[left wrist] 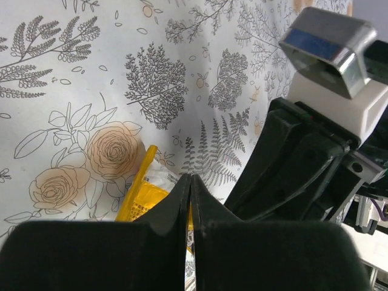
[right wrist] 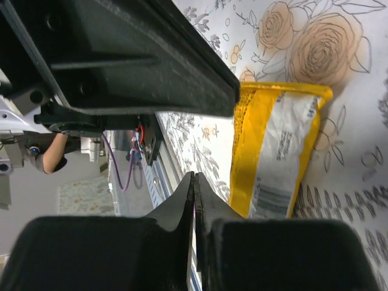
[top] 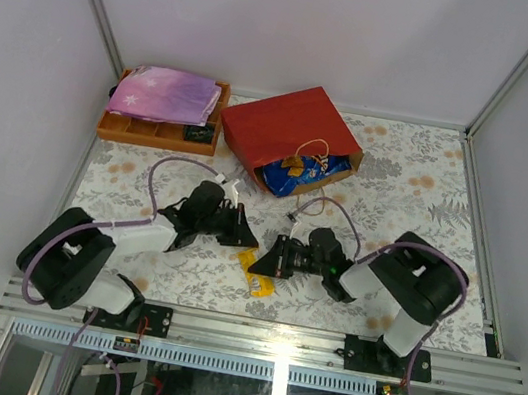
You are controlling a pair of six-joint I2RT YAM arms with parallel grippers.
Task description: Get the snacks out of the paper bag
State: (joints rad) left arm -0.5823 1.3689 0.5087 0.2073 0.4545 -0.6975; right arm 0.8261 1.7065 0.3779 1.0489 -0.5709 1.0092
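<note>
**Top view.** The paper bag (top: 285, 130) lies on its side on the table (top: 416, 198), its mouth turned toward the arms and a little to their right. The blue chip bag (top: 298, 176) protrudes from that mouth, long axis across the opening, with a cord handle (top: 312, 150) looped over it. One yellow-orange packet (top: 259, 273) is already out, flat on the table between the two grippers. The left gripper (top: 242, 237) and right gripper (top: 272, 258) face each other low over the table. The bag mouth lies beyond both, away from the bases. Neither is markedly nearer, but the mouth opens toward the right arm's side, so that arm probably has the straighter approach.

**Left wrist view.** The jaws are pressed together and hold nothing. The packet (left wrist: 142, 194) lies just beyond the tips, to their left. The right arm's gripper body fills the right side. The paper bag is out of view.

**Right wrist view.** The jaws are pressed together and empty. The packet (right wrist: 279, 151) lies beside the tips on the right, its long axis roughly parallel to the fingers.
</note>
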